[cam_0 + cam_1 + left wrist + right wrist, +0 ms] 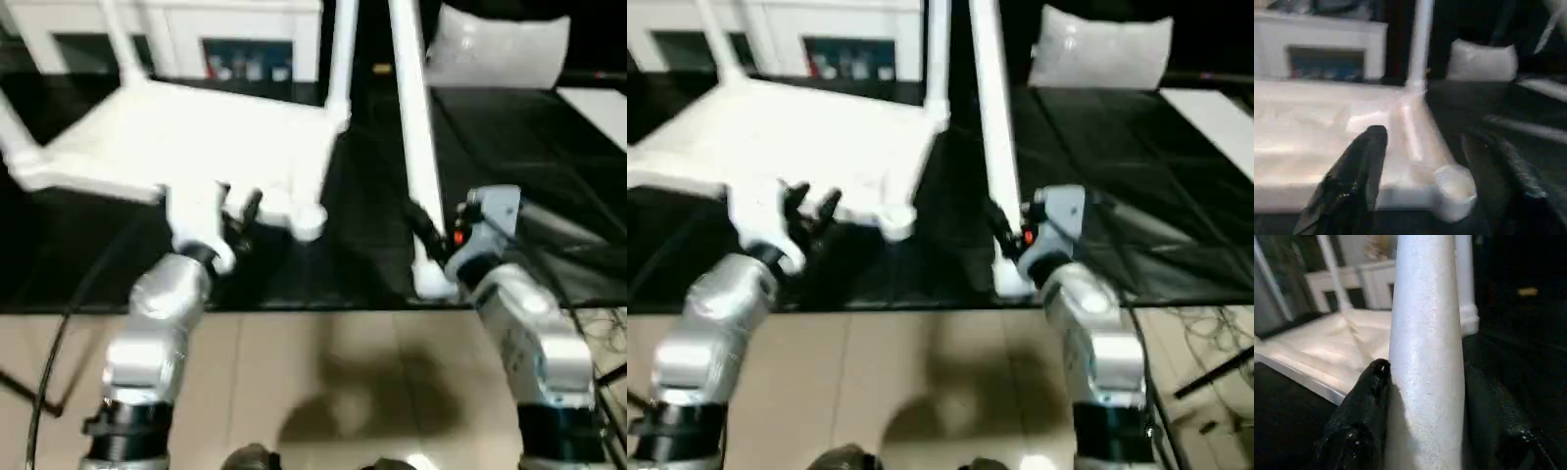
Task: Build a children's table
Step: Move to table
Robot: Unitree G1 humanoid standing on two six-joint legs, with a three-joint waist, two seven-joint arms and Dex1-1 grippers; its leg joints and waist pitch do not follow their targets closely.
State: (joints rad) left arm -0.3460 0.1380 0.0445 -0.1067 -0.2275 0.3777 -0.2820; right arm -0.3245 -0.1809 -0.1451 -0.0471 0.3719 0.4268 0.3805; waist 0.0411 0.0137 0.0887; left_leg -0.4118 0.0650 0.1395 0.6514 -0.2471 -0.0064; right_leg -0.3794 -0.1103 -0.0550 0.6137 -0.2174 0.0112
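The children's table [196, 147] is lying upside down on the black desk [549, 147], its empty near corner socket [310, 221] facing up, while the right gripper [427, 230] is pinching the loose fourth leg [411, 117] upright beside it and the left gripper [238, 209] is hovering with fingers spread, likely to take hold of the loose leg.

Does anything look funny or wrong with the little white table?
The table lies upside down with legs sticking up, but the near corner socket is empty. Its leg is off to the side, gripped in the right tool.
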